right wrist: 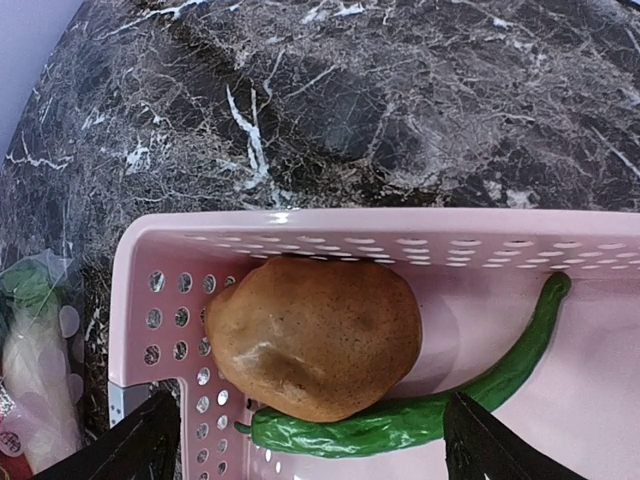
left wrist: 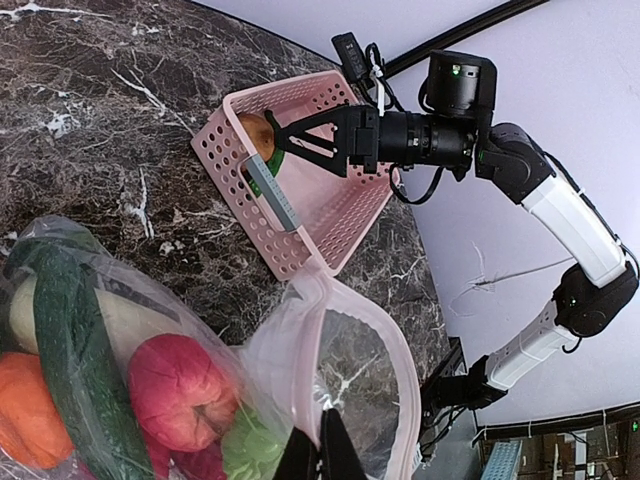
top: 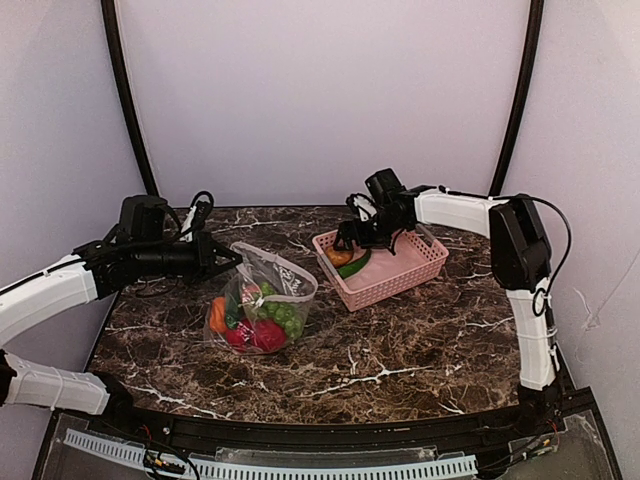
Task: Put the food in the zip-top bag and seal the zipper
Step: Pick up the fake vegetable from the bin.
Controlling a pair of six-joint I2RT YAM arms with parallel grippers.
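Note:
The clear zip-top bag (top: 262, 300) lies left of centre with its mouth (left wrist: 362, 372) open and raised. Inside it are a red tomato (left wrist: 180, 392), a dark green vegetable (left wrist: 75, 340), a cream-white vegetable (left wrist: 130, 322), an orange piece (left wrist: 20, 412) and green pieces (top: 283, 318). My left gripper (left wrist: 322, 452) is shut on the bag's pinkish zip strip (left wrist: 315, 330); the slider does not show. My right gripper (right wrist: 315, 455) is open, low over the pink basket (right wrist: 150, 250), straddling a brown potato (right wrist: 315, 335) and a green chilli pepper (right wrist: 450, 402).
The pink slotted basket (top: 400, 272) stands right of centre on the dark marble table (top: 400, 350), a short gap from the bag. A curved black rail (top: 300, 425) runs along the near edge. Pale walls stand close behind and on both sides.

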